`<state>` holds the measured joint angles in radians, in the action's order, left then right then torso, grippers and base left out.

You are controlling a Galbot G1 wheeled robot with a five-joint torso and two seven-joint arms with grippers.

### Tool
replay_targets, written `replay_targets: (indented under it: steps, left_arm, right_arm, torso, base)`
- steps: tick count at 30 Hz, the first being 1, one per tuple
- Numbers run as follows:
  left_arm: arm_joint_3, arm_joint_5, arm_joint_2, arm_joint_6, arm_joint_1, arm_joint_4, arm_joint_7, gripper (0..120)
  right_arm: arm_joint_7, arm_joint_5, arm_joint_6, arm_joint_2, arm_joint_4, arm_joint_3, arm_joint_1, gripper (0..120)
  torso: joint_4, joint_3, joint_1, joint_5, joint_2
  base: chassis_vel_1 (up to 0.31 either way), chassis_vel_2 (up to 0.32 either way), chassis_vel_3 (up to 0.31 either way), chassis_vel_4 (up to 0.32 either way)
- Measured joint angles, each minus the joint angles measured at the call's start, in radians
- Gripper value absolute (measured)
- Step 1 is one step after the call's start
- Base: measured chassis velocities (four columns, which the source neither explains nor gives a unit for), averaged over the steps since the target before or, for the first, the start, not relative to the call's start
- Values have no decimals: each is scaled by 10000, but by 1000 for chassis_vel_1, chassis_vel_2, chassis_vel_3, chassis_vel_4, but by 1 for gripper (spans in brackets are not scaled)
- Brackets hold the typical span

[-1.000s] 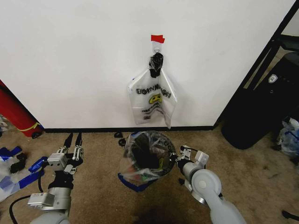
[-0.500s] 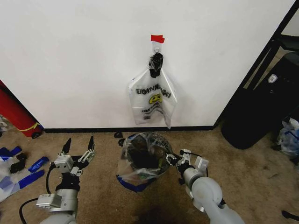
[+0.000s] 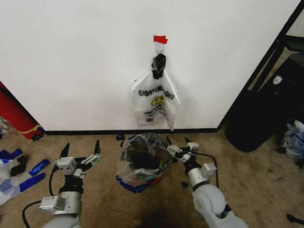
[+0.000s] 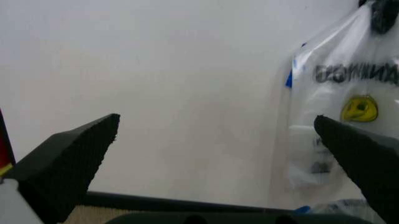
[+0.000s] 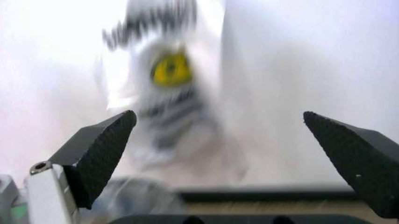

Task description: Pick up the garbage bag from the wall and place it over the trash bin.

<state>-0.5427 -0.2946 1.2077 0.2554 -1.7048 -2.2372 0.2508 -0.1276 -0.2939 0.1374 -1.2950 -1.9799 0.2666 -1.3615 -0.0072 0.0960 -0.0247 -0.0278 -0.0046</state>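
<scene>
Thin, glossy clear plastic bag (image 3: 155, 102) on a smooth matt white painted wall (image 3: 80, 61); similar crinkled film lines the bin (image 3: 142, 160). Floor: rough brown carpet (image 3: 256, 166). Matt black finger pads (image 4: 68, 163).

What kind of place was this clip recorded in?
Probably an indoor office or lab corner used as a test area: a plain white wall with black baseboard, worn brown carpet, and blue tape strips on the floor.

looks like a makeshift test room; bare white wall (image 3: 71, 61), worn brown carpet (image 3: 266, 175), blue tape scraps (image 3: 31, 180) on the floor
</scene>
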Motion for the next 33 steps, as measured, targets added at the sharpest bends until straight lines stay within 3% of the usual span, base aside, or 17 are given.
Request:
replay_targets:
  steps: [2,3,5,7,8,16,23,27,33]
  left_arm:
    - [25,76,24,28,-11,-32,1,112]
    - [82,224,105,94,-86,-139,-32,110]
    - [293,688,283,305,-313,-339,-175,105]
    - [364,843,330,375,-392,-375,-212,103]
    - [488,1107,422,476,-513,-432,-305,101]
    - [808,1644,670,805,-941,-546,-653,100]
    - [850,1914,780,1010,-1138,-475,-701,100]
    - [786,2013,813,1116,-1231,-458,-639,100]
    - [816,2134,877,1098,-1046,-418,-462,100]
  right_arm:
    - [8,279,223,-33,-85,146,-131,100]
    - [41,735,590,-153,-351,521,-436,100]
    - [101,1273,1393,-400,-1085,1588,-1651,100]
    - [128,1318,1622,-464,-1267,1865,-2082,100]
    - [209,1331,1979,-572,-1613,2313,-2954,100]
    - [339,878,2728,-744,-2449,2966,-4662,100]
    - [381,793,2860,-841,-2734,3042,-4770,100]
    - [280,813,2161,-901,-3460,2921,-4745,100]
    - [83,898,1881,-947,-3363,2711,-4652,100]
  torso:
    - [-3,-1,0,1,0]
    - [12,2,-1,6,-1]
    - [-2,-1,0,-5,0]
    - [-1,-1,1,4,0]
    - [-6,-2,1,4,0]
    - [1,-2,1,1,0]
    - [4,-1,1,1,0]
    - [4,-1,1,0,0]
    - [2,0,1,1,0]
  base:
    - [0,0,0,0]
    - [0,0,0,0]
    - [0,0,0,0]
    - [0,0,0,0]
    - [0,0,0,0]
    - [0,0,0,0]
    - [0,0,0,0]
    - [0,0,0,0]
    - [0,0,0,0]
